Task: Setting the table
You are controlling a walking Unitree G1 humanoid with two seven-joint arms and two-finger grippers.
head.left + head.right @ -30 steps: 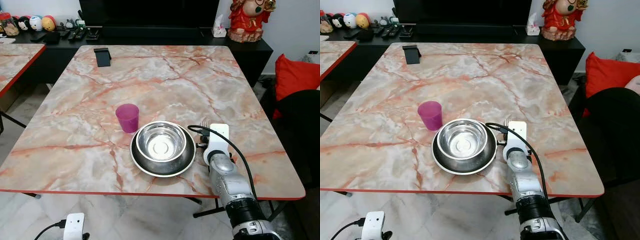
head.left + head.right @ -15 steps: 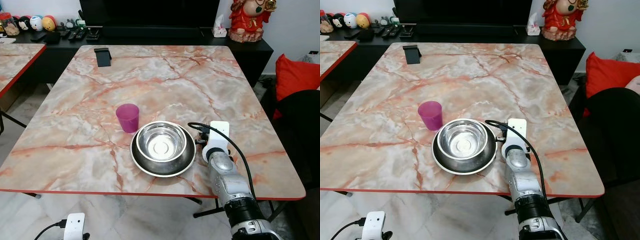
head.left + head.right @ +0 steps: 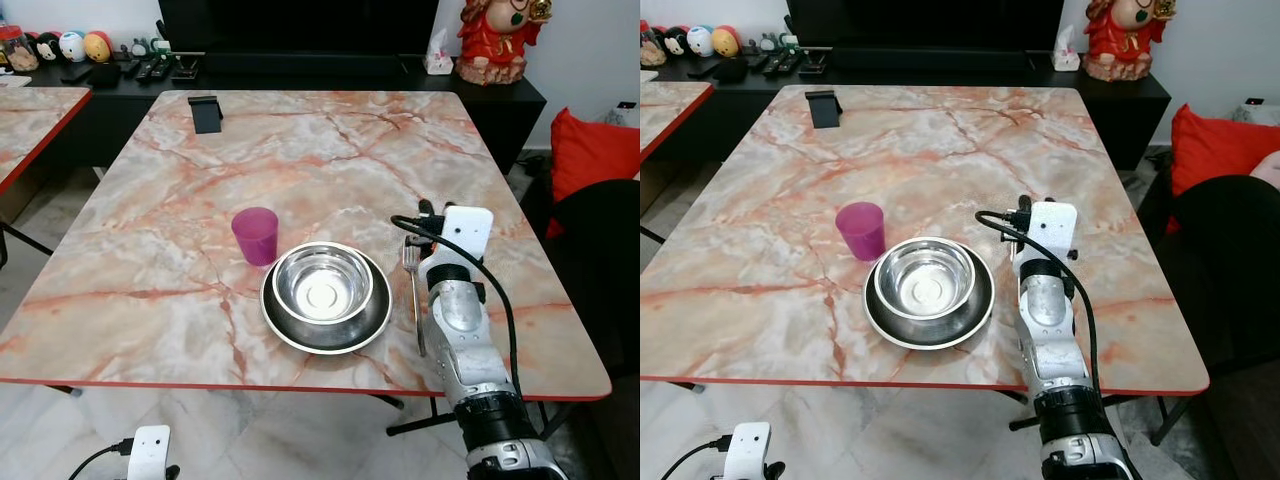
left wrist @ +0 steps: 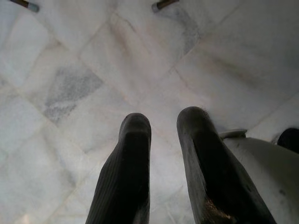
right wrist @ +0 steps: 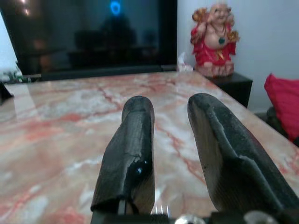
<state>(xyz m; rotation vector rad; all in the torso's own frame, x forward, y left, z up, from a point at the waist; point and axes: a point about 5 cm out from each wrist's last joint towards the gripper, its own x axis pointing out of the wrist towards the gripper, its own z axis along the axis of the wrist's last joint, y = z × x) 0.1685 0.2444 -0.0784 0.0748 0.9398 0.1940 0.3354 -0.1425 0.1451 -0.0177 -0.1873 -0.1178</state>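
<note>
A home living room: marble-look dining table [image 3: 330, 150], black television [image 3: 300, 25], red figurine [image 3: 495, 40], red cushion [image 3: 590, 150].

Marble-top table [image 3: 330, 150]; black sideboard [image 3: 300, 70]; pale tiled floor [image 4: 93, 70]

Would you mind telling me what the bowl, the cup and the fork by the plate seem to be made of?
The bowl looks like polished stainless steel: its inside mirrors the room light. The cup seems to be plastic, an even, slightly translucent purple with a matte surface. The fork appears to be bare metal, thin and silvery, though it is too small to tell the finish. It lies on the table, whose top looks like glossy marble or an imitation.
</note>
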